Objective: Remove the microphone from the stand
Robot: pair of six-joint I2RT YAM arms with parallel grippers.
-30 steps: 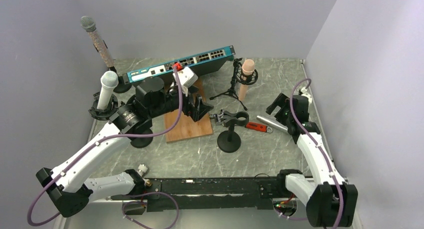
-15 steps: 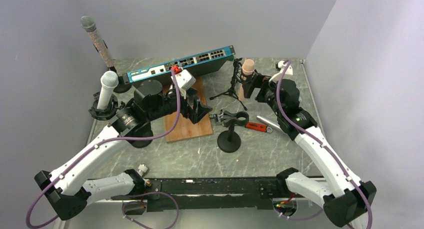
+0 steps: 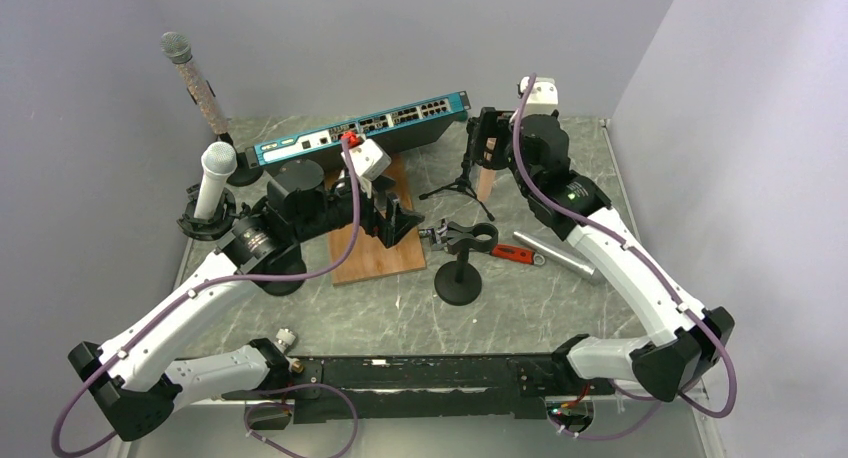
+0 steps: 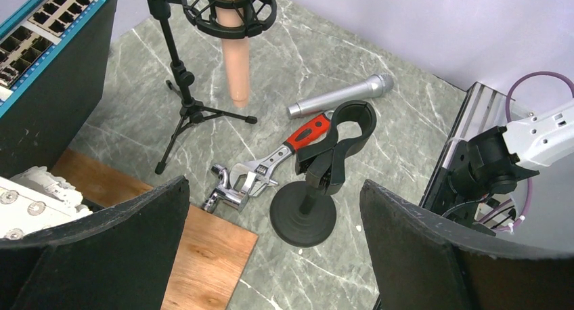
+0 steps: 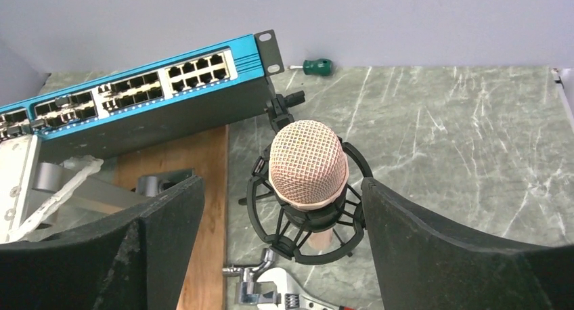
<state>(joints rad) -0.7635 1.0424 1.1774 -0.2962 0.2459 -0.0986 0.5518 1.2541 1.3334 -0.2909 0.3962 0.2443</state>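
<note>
A pink microphone [image 5: 308, 164] stands upright in a black shock mount [image 5: 259, 208] on a small tripod stand [image 3: 460, 183] at the back centre. Its pink body also shows in the left wrist view [image 4: 233, 59]. My right gripper [image 5: 283, 183] is open and hovers directly above the microphone's mesh head, one finger on each side, not touching it. In the top view the right gripper [image 3: 490, 143] covers the head. My left gripper [image 3: 405, 221] is open and empty over the wooden board's right edge, and in its own wrist view [image 4: 274, 188] it looks down on the table.
A black clamp stand on a round base [image 3: 460, 278] stands mid-table. A red-handled wrench [image 3: 510, 253] and a silver microphone [image 3: 555, 253] lie beside it. A blue network switch [image 3: 360, 128] and wooden board [image 3: 365, 258] are to the left. A white microphone [image 3: 213, 178] and a glittery one [image 3: 195, 83] stand far left.
My right arm has swung from the right side of the table, near the silver microphone, back and left to above the pink microphone. The left arm has hardly moved.
</note>
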